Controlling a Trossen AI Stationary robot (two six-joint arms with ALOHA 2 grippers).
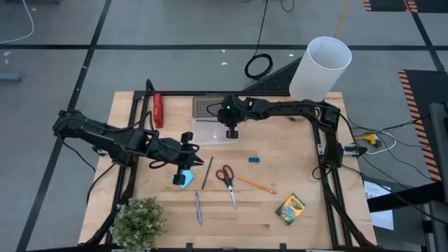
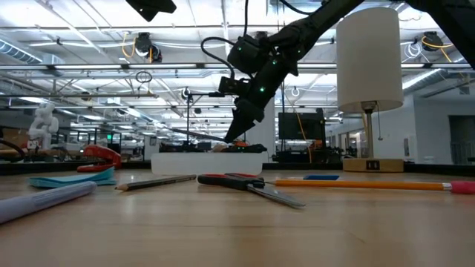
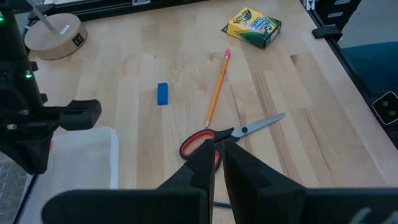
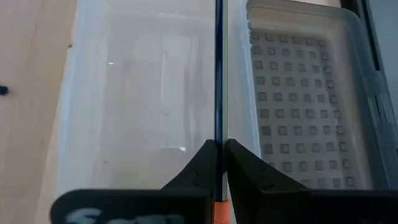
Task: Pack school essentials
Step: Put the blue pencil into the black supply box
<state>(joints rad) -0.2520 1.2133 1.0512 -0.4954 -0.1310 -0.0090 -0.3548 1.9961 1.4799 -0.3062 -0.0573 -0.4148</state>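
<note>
The right gripper (image 1: 231, 131) hangs over the clear box (image 1: 208, 131) at the back of the table, its fingers pinched tight on a thin pencil (image 4: 219, 93) that lies nearly level above the box floor. The main risk is the release: let go from this height, the pencil may bounce on the hard plastic, and roll over the low wall or onto the gridded lid (image 4: 298, 99) lying just beside the box. Lowering it first would avoid that. The left gripper (image 1: 183, 166) is just beside the note pad (image 1: 185, 181), with its fingers (image 3: 202, 165) all but closed and nothing visible between them. If it goes for the flat pad with so narrow a gap, it may only push the pad along the wood, possibly into the dark pencil (image 1: 207, 171) close by. Both arms also work near the table's middle, so a careless reach could make them meet. By count: one held pencil, one orange pencil (image 1: 255, 185), one dark pencil, one scissors (image 1: 226, 179), one pen (image 1: 198, 207), one eraser (image 1: 254, 159), one note pad, one crayon box (image 1: 290, 208); seven still on the table, none visibly in the box
</note>
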